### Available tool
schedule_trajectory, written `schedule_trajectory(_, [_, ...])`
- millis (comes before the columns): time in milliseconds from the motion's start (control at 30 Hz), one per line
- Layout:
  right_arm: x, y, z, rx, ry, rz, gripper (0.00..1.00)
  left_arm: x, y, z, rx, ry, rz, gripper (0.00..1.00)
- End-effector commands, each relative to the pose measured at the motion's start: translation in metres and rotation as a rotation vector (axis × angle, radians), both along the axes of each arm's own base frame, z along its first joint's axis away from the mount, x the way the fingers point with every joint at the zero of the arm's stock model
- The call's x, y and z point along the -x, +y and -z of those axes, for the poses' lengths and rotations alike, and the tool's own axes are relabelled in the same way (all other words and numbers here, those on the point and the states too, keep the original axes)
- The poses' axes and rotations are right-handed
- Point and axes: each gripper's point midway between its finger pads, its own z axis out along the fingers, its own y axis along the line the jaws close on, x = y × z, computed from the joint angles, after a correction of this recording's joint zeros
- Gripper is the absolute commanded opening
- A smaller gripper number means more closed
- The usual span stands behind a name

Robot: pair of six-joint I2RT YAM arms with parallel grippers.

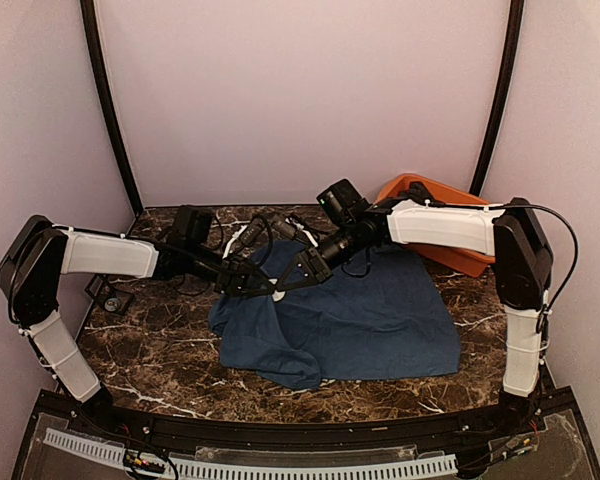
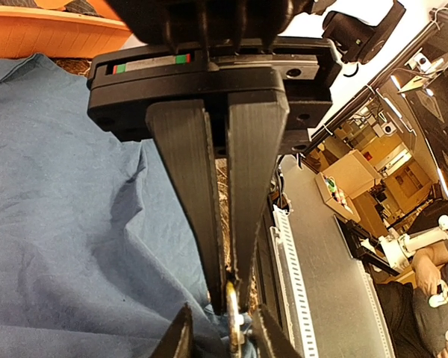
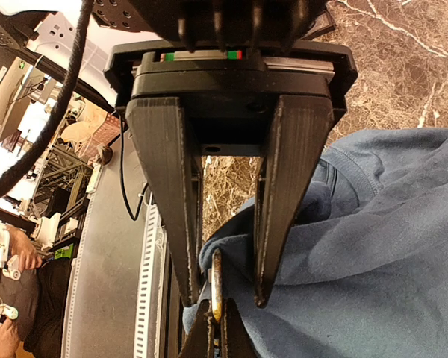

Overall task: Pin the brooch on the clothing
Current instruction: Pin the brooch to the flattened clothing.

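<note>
1. Left claw [image 2: 225,289] is clenched. Its 2 ribbed fingers run down almost flat against each other, and pinched at their very tips is the brooch [image 2: 232,309], a small metal piece with a glint of gold.
2. Over to the right claw [image 3: 222,300]: it is released, with 2 fingers standing well apart. The brooch sits in the gap between them, nearer 1 finger than the other. I cannot tell whether it touches that finger.
3. In the left wrist view, the right claw's 2 fingertips [image 2: 181,341] poke in at the bottom edge, 1 on each side of the brooch.
4. From above, the 2 claws meet tip to tip, with the left arm reaching in from its side and the right arm from the other. Both tips hang over the rumpled edge of the T-shirt [image 1: 360,320].
5. The T-shirt, dark navy and soft, lies spread on the marble table [image 1: 160,340] directly under both claws. Most of it stretches away beneath the right arm.
6. A fold of the fabric rises behind the right claw's fingers, and a stitched band shows just beside 1 of them. Whether the cloth touches the brooch is too hidden to tell.
7. The orange tub [image 1: 425,188] sits behind the right arm, well apart from both claw tips. The T-shirt's far corner reaches up to it.
</note>
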Motion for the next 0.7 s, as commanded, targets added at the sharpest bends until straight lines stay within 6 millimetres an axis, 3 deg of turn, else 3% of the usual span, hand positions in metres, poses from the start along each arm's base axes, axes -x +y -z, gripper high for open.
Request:
schedule_trajectory(0, [0.0008,0.0033,-0.0088,-0.028,-0.022,-0.013,0.00,0.0068,0.0004,-0.0016,0.008,0.002,0.026,0.23])
schedule_trajectory(667, [0.0027,0.0032,-0.0135,-0.042,-0.006,-0.024,0.00,-0.0010,-0.0042,0.0038,-0.007,0.014,-0.023,0.09])
